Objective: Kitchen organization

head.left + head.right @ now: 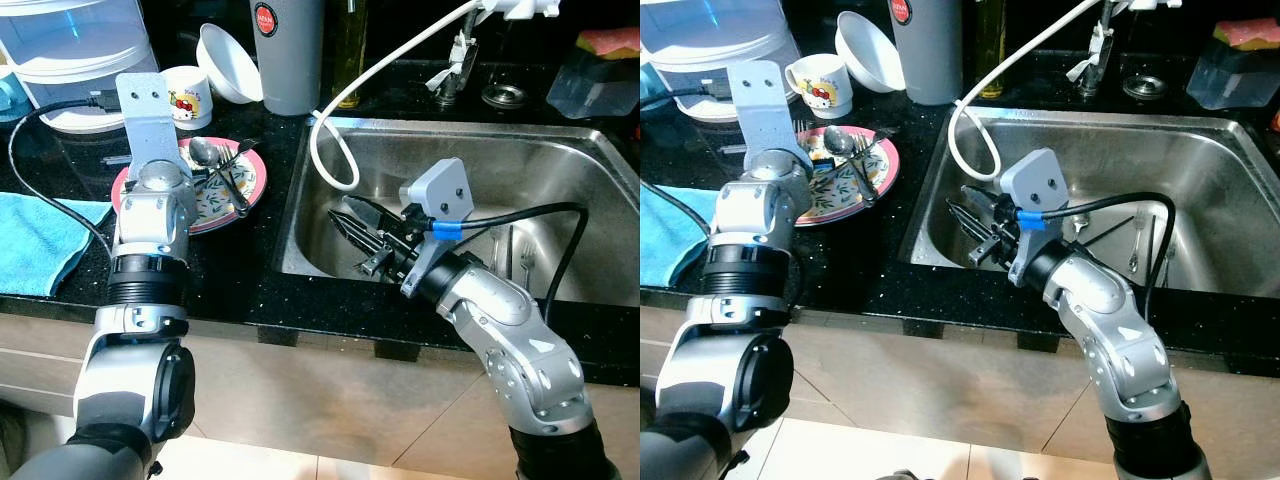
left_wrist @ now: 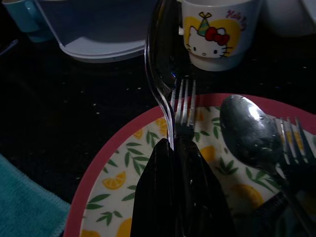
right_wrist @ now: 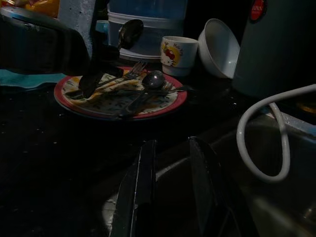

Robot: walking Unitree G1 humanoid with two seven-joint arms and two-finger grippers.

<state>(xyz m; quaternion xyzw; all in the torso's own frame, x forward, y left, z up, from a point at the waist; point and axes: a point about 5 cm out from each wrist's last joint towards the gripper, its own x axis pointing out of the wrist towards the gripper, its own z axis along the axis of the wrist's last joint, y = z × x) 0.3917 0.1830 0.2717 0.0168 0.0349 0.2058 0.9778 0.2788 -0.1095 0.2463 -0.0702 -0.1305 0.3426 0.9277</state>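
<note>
The left end effector (image 2: 180, 148), closed on a spoon (image 2: 165, 84), hovered over the pink-rimmed plate (image 1: 255, 185) near the bench's front edge, while the right end effector (image 1: 362, 232), fingers narrowly parted and empty, reached over the sink (image 1: 560, 160).
</note>
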